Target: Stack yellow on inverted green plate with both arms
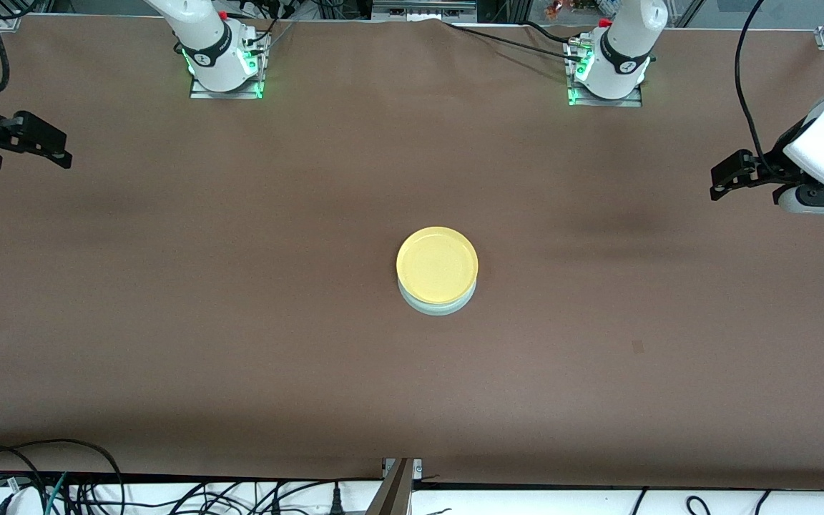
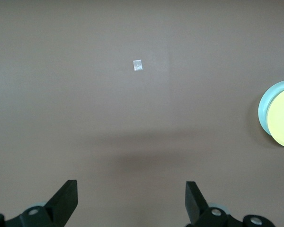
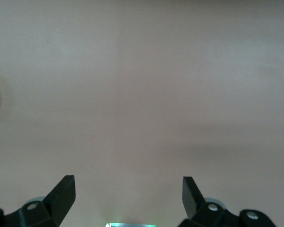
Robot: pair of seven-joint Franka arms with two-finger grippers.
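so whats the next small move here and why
Probably drawing the right arm further back while holding the left arm parked. The yellow plate already sits on the green plate mid-table, slightly offset but seated. The left gripper and right gripper are open, empty, out at the table's ends.

Two white jointed arms are seen, each ringed with a black band near its base; green lights glow at both base plates, and red buttons are spotted beside them. Black cables are trailed from the bases. The left gripper and the right gripper are shown in matte black, with silver screws set in the finger mounts.
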